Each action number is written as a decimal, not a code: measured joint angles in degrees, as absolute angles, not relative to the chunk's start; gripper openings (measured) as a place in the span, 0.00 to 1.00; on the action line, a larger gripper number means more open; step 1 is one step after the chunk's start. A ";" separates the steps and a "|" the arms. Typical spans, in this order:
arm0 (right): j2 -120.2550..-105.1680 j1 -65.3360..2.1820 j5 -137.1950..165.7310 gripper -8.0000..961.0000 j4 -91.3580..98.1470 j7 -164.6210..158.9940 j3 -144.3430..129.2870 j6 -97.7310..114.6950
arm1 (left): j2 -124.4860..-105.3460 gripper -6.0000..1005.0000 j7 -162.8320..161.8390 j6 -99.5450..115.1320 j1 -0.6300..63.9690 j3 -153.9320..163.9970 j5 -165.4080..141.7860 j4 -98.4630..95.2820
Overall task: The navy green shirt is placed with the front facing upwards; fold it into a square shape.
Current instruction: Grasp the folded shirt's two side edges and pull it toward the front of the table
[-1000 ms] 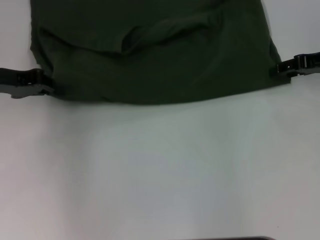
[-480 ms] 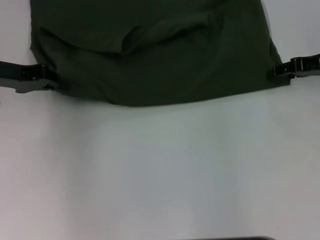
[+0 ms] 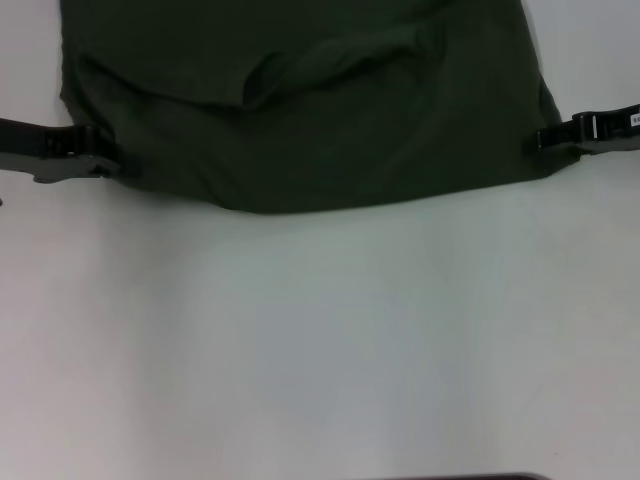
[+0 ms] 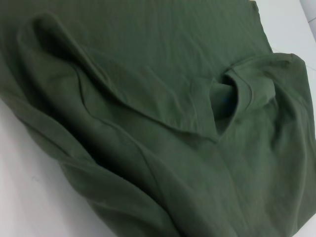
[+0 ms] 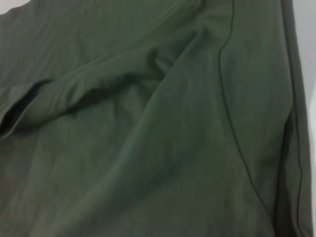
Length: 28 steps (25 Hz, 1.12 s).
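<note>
Head view shows us the navy green shirt [image 3: 300,100] spread across the far part of the white tabletop [image 3: 320,340], its near edge curving toward us and its collar opening partly folded over. We see the left gripper [image 3: 105,163] at the shirt's left edge and the right gripper [image 3: 545,140] at its right edge, each touching the fabric; we cannot tell, possibly for shadow, whether either's jaws are gripping it.
</note>
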State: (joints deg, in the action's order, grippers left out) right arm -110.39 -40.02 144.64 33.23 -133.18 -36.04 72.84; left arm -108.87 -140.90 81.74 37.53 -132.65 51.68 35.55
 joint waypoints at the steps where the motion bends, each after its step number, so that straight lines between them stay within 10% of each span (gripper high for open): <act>1: -110.40 -40.05 144.64 0.70 33.17 -133.17 -36.13 72.83 | -108.87 0.01 -140.92 81.74 37.53 -132.65 51.68 35.55; 25: -110.33 -40.27 145.10 0.70 31.68 -133.23 -37.79 71.38 | -109.22 0.01 -141.42 81.61 38.06 -132.49 51.68 35.62; 28: -110.31 -40.27 145.09 0.59 31.95 -133.66 -38.41 71.70 | -109.24 0.01 -141.57 81.68 38.05 -132.43 51.68 35.68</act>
State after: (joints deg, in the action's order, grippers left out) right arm -110.31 -40.27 145.09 31.95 -133.66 -38.41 71.70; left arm -109.24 -141.57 81.68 38.05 -132.43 51.68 35.68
